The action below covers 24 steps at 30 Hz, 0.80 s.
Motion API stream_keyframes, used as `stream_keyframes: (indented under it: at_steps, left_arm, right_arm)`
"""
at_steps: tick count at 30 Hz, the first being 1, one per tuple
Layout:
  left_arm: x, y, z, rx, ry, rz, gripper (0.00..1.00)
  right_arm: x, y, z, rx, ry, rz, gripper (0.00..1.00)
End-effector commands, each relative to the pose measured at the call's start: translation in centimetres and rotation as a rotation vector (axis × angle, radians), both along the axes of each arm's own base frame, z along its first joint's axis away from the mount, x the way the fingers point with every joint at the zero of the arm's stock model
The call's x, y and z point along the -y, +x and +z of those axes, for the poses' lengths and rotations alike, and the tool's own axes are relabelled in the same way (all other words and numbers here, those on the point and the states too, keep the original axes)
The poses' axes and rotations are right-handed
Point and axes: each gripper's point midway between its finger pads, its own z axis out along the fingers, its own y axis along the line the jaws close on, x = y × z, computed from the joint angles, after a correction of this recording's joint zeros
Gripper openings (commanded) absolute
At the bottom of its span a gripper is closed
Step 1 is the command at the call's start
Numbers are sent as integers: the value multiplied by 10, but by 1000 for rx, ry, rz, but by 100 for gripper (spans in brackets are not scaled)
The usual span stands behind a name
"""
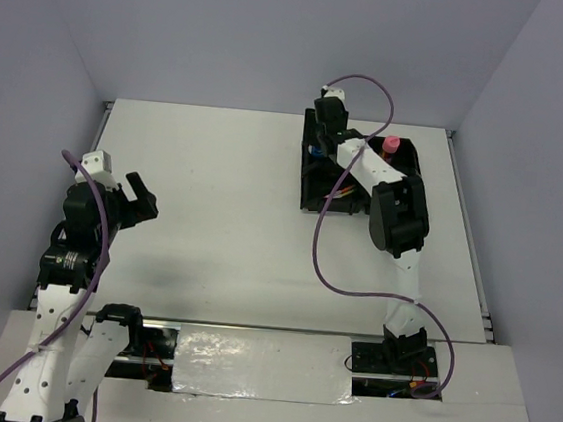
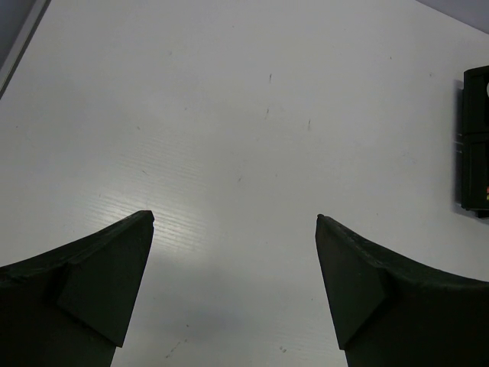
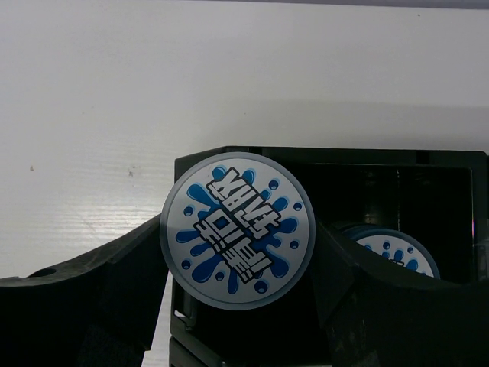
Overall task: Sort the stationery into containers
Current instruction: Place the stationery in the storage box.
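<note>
Holding a round blue-white tape roll (image 3: 238,229) over the black four-compartment plastic tray (image 3: 336,157), the right gripper (image 3: 238,260) is finishing the sorting; left gripper (image 2: 234,252) is hanging wide open, empty, over bare white tabletop (image 2: 229,115).

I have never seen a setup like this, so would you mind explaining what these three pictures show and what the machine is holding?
These are two robot arms bolted at the near edge of a white table. One picture looks down from above and behind them; the other two come from a small camera on each wrist, so each shows its own fingers. The left hand is open and empty over bare table. The right hand grips a round blue-and-white tape roll over a black tray with compartments at the far right. A second tape roll already lies in the compartment below. From above, a pink-capped glue stick stands in the tray, with a few pens partly hidden by the arm.
</note>
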Motion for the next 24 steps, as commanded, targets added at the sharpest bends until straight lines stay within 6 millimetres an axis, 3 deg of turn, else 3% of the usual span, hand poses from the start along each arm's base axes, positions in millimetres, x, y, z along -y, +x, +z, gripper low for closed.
stream_keyframes:
  at_steps: [1, 7, 12, 14, 16, 17, 18, 19, 21, 22, 24]
  left_arm:
    - [4, 7, 8, 40, 4, -28, 99]
    - [5, 7, 8, 38, 3, -35, 99]
    - [6, 7, 8, 39, 1, -39, 99]
    - [7, 8, 8, 40, 1, -42, 99]
    - [6, 8, 8, 38, 1, -42, 99]
    - [7, 8, 7, 37, 0, -47, 99]
    - [7, 8, 7, 37, 0, -47, 99]
    - [8, 8, 7, 37, -1, -48, 99]
    - [8, 9, 7, 35, 0, -50, 99]
    - [8, 9, 7, 35, 0, -51, 99]
    - [8, 9, 6, 34, -1, -53, 99]
  right_arm:
    - [6, 15, 37, 94, 6, -16, 3]
    - [14, 8, 42, 113, 13, -25, 5]
    - [18, 9, 35, 93, 20, -19, 8]
    - [17, 9, 34, 88, 20, -16, 24]
    - [15, 8, 35, 92, 26, -5, 31]
    - [15, 7, 37, 95, 30, -2, 40]
    - [13, 6, 38, 96, 37, 8, 50]
    - [13, 5, 46, 111, 46, 13, 67]
    - [11, 3, 56, 123, 58, 19, 79]
    - [10, 2, 68, 138, 68, 26, 99]
    - [11, -1, 85, 164, 75, 29, 100]
